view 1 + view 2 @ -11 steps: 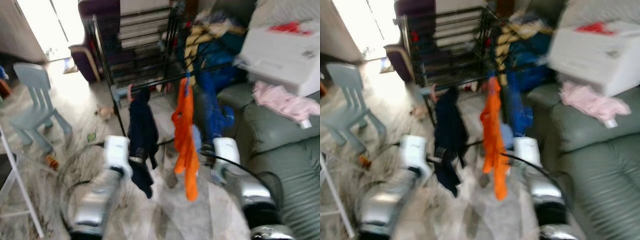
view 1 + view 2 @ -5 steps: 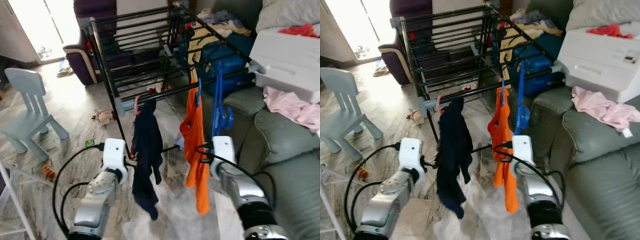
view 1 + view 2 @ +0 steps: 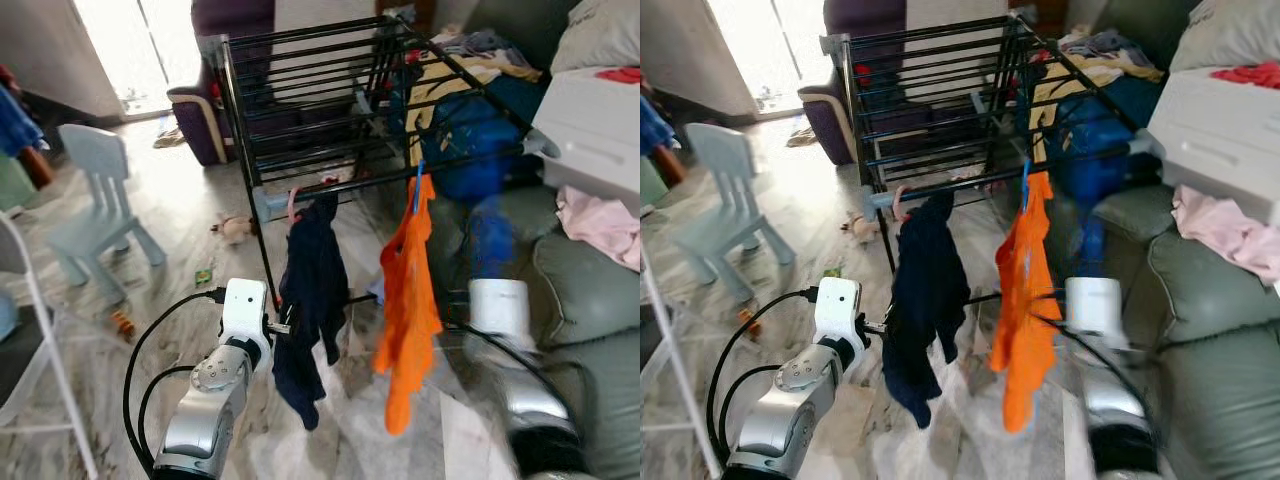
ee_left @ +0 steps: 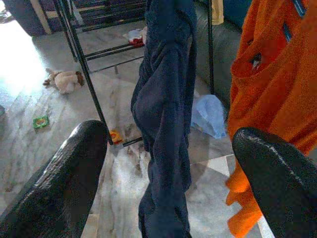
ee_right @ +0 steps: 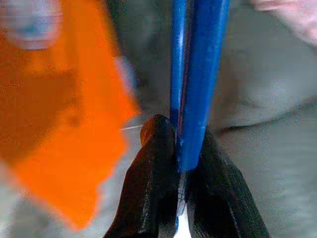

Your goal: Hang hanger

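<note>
**Blue hanger gripped beside the drying rack**

A black drying rack (image 3: 330, 110) is taken as the landmark. From its front rail a dark navy garment (image 3: 312, 300) is hung on a pink hanger hook (image 3: 293, 203), and an orange garment (image 3: 408, 300) is hung to the right of it on a blue hook (image 3: 419, 192).

The blue hanger (image 5: 198, 79) is pinched between the two black fingers of the right gripper (image 5: 184, 163), which are closed tight against its flat blue bar. In the head views this hanger is seen as a blurred blue shape (image 3: 490, 240) below the rack's front right corner, just right of the orange garment and above the right wrist housing (image 3: 498, 308).

The left gripper (image 4: 168, 168) is held with its fingers (image 4: 64, 183) spread wide and nothing between them, pointed at the navy garment under the rack's front rail.

A pale blue child's chair (image 3: 100, 215) is seen well to the left of the rack, and a grey-green sofa (image 3: 590, 320) to its right.
</note>
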Tool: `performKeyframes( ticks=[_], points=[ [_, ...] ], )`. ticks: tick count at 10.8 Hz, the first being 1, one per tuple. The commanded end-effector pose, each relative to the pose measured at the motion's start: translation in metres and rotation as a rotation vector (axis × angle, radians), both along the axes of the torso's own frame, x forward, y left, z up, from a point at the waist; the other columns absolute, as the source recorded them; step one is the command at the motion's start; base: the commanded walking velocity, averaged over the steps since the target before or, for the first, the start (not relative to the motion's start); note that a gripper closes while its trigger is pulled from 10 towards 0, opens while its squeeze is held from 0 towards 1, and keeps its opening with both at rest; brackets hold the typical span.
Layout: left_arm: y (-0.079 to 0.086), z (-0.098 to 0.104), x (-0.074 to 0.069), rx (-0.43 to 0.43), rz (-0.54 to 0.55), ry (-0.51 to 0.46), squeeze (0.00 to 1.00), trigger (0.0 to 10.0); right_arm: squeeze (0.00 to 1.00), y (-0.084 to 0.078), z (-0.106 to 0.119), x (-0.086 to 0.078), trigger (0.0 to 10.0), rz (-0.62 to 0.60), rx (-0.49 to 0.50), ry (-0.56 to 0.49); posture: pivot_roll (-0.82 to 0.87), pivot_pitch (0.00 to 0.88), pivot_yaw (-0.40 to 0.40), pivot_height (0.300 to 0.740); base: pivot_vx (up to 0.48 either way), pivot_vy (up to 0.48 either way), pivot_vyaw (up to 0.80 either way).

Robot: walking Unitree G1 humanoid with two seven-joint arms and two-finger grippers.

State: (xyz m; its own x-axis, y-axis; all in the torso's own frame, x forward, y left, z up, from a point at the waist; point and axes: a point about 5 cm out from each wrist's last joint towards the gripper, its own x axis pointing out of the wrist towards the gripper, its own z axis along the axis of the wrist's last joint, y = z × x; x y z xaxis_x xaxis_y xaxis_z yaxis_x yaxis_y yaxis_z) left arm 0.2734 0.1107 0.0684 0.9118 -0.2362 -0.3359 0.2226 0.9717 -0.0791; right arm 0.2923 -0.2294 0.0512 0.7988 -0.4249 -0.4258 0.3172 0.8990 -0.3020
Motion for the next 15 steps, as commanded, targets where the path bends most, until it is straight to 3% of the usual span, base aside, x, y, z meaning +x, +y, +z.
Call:
performKeyframes(
  ticks=[1, 3, 6, 10, 12, 15],
  points=[
    [0.002, -0.001, 0.001, 0.008, 0.008, -0.001, 0.00, 10.0, 0.00, -0.003, 0.009, 0.001, 10.0, -0.067, 0.007, -0.063, -0.08, 0.000, 0.065, 0.740, 0.000, 0.000, 0.00],
    [0.002, 0.001, 0.002, 0.004, 0.000, -0.014, 0.00, 10.0, 0.00, -0.004, 0.004, 0.000, 10.0, -0.134, 0.085, -0.047, -0.08, 0.000, 0.065, 0.740, 0.000, 0.000, 0.00],
    [0.000, 0.002, 0.002, -0.002, -0.008, -0.015, 0.00, 10.0, 0.00, 0.016, -0.027, -0.006, 10.0, -0.155, 0.319, 0.156, -0.08, 0.000, 0.062, 0.740, 0.000, 0.000, 0.00],
    [0.001, 0.000, 0.002, 0.007, -0.006, 0.001, 0.00, 10.0, 0.00, 0.060, -0.024, 0.016, 10.0, 0.066, 0.537, 0.272, -0.08, 0.000, 0.059, 0.740, 0.000, 0.000, 0.00],
    [0.001, -0.001, 0.002, 0.011, -0.007, 0.003, 0.00, 10.0, 0.00, 0.090, -0.023, 0.018, 10.0, 0.224, 0.613, 0.338, -0.07, 0.000, 0.055, 0.740, 0.000, 0.000, 0.00],
    [0.001, -0.002, 0.000, 0.012, -0.007, 0.011, 0.00, 10.0, 0.00, 0.095, -0.028, 0.011, 10.0, 0.276, 0.648, 0.386, -0.07, 0.000, 0.048, 0.740, 0.000, 0.000, 0.00]
  ],
)
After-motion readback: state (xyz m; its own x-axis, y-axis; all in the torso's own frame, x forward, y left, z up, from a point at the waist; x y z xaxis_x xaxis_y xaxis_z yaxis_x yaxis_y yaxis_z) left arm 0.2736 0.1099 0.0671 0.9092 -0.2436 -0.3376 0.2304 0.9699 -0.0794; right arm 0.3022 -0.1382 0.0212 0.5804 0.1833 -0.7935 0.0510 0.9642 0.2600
